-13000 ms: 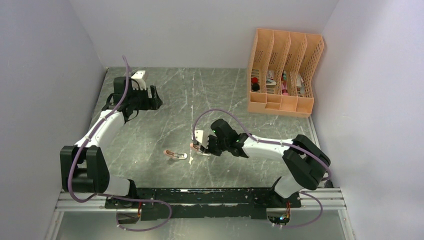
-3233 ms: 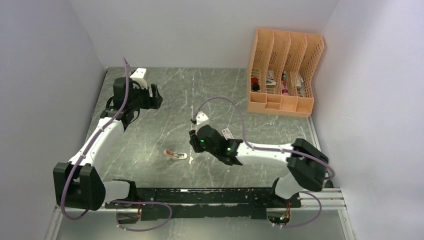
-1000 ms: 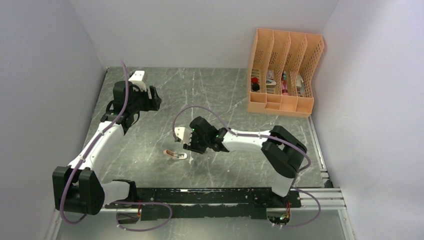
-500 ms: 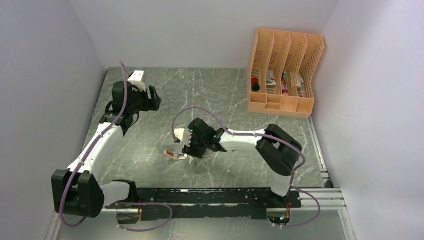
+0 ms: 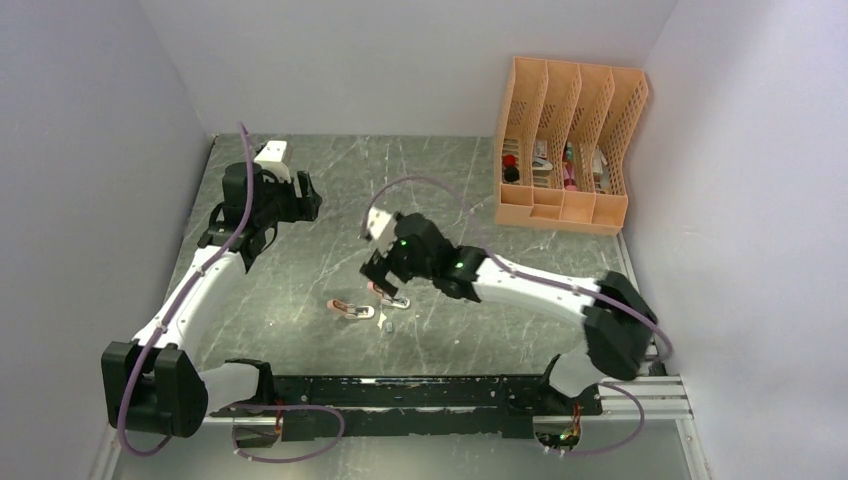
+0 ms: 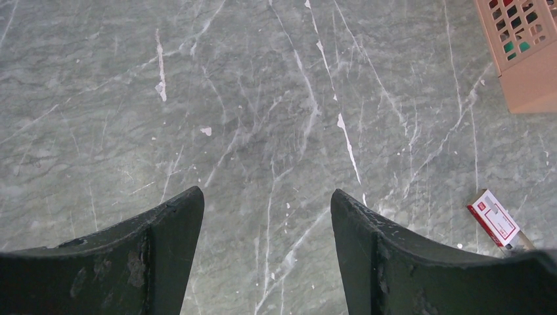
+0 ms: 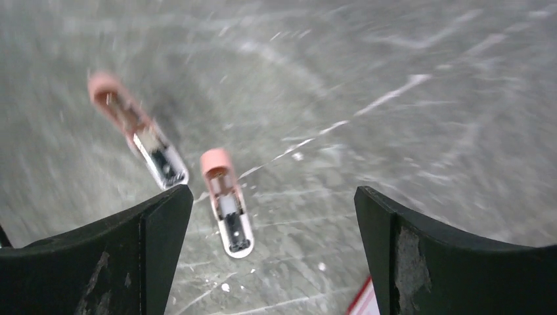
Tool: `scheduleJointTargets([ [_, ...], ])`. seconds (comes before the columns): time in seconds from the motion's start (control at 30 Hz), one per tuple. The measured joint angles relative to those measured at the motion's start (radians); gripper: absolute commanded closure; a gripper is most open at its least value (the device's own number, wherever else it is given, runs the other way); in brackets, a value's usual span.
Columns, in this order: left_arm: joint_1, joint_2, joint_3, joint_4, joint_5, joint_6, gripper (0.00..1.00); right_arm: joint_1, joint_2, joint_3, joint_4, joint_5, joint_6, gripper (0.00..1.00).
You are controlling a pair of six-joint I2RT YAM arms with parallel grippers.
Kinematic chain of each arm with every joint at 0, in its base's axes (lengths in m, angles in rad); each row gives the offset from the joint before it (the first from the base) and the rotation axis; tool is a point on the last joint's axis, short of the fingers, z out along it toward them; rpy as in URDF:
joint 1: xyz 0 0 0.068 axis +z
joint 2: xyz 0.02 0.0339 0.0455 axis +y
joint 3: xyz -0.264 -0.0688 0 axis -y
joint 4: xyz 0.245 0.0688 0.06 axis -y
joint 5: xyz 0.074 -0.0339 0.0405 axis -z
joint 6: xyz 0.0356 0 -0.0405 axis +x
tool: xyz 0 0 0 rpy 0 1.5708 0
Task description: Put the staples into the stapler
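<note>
two pink staplers (image 7: 226, 200) lie below the spread right gripper (image 7: 272, 191); left gripper (image 6: 266, 193) likewise spread.

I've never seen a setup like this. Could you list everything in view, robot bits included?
Table: one, grey-green marble pattern, under everything.
Desk organizer: one, peach, far right corner; its contents are too small to name.
Mini staplers: two, salmon pink and silver, lying apart near the table's middle; the second is beside the first.
Staple box: one, red and white, lying on the table, apart from the organizer.
Left arm: one, white and black, far left; jaws open and empty over bare table.
Right arm: one, white and black; jaws open and empty above the staplers.
</note>
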Motion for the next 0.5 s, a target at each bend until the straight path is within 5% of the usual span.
scheduleJointTargets([
  [0.23, 0.000, -0.011, 0.000, -0.006, 0.000, 0.000, 0.24, -0.013, -0.266, -0.031, 0.014, 0.277, 0.278, 0.00],
  [0.5, 0.000, -0.042, -0.002, -0.011, 0.008, -0.007, 0.24, 0.155, -0.163, -0.113, -0.159, 0.415, 0.705, 0.00],
])
